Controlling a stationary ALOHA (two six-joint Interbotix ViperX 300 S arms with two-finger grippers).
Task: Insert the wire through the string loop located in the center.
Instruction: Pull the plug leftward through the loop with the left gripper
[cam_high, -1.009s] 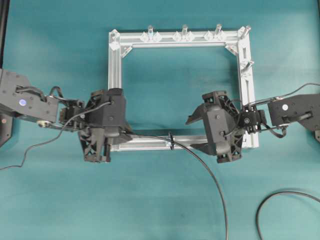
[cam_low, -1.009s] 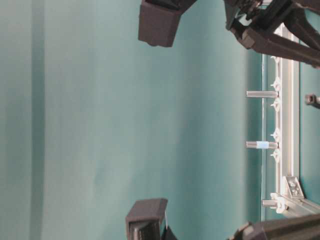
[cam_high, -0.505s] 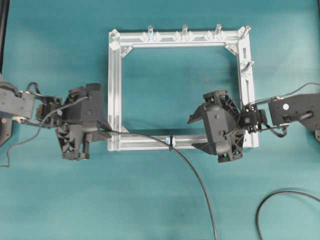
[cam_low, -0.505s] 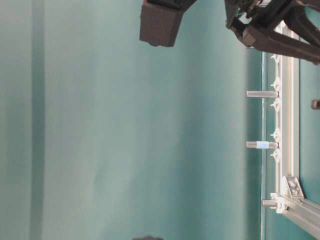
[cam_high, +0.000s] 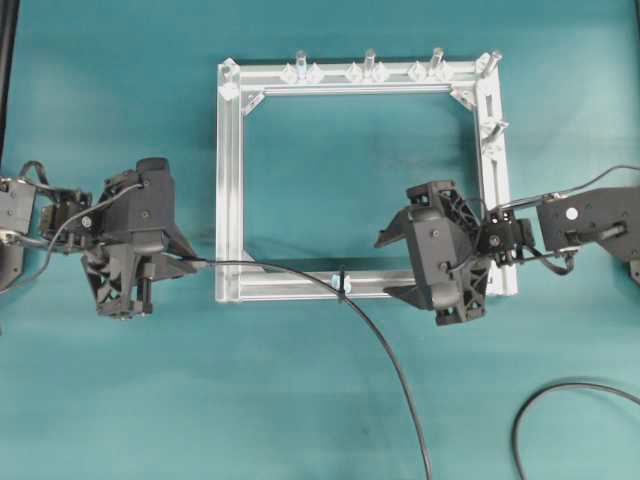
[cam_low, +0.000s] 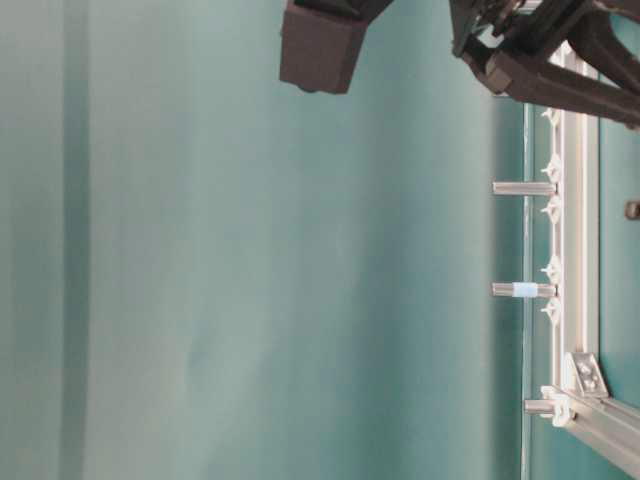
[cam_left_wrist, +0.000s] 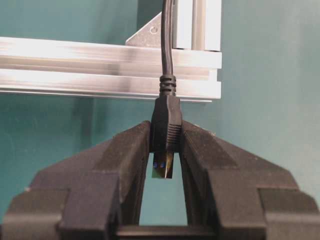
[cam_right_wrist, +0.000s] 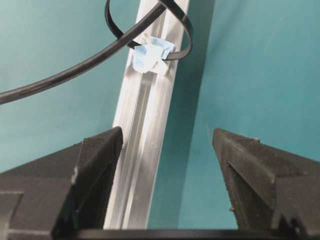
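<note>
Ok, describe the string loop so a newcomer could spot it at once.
Find the square aluminium frame on the teal table. Halfway along its near bar stands the string loop, a small black ring fixed with pale blue tape. Unlike the silver posts on the far bar, it is black, and the wire runs through it.

Take the aluminium frame (cam_high: 230, 180) as your landmark. Inside it the teal mat lay bare, wide enough for a gripper to pass. Along its near bar, the wire (cam_high: 290, 270) ran taut from the left gripper (cam_high: 155, 268) through the string loop (cam_high: 343, 280), blocking any low pass there. The right gripper (cam_high: 400, 265), jaws wide, straddled that bar's right end. Upright posts (cam_high: 369, 60) lined the far bar.
</note>
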